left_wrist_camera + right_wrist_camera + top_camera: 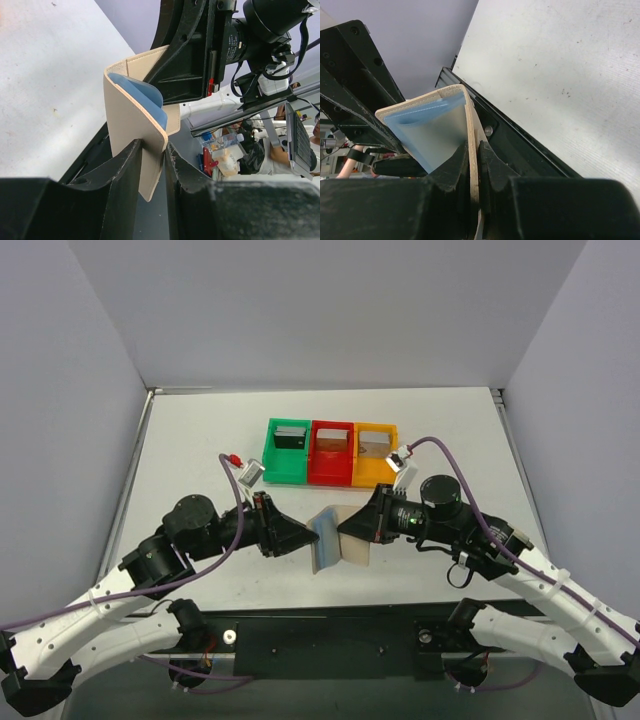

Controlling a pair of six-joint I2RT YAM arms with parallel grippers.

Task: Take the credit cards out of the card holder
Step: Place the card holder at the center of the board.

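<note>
Card holder (325, 540) held open, one flap clenched in right claw (473, 150), other flap between fingers of left claw (153, 146) (grip unclear).

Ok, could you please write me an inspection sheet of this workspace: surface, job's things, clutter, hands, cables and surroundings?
Surface: white tabletop, a few small dark specks.
Job's things: tan bifold card holder with blue-grey pockets, held off the table, half open, no card visible in it; dark card in green plastic bin, brownish card in red plastic bin, grey card in orange plastic bin.
Clutter: nothing seen.
Hands: left hand closing on one panel; right hand shut on the other.
Cables: purple cable on left arm, another on right.
Surroundings: plain pale walls on three sides.
</note>
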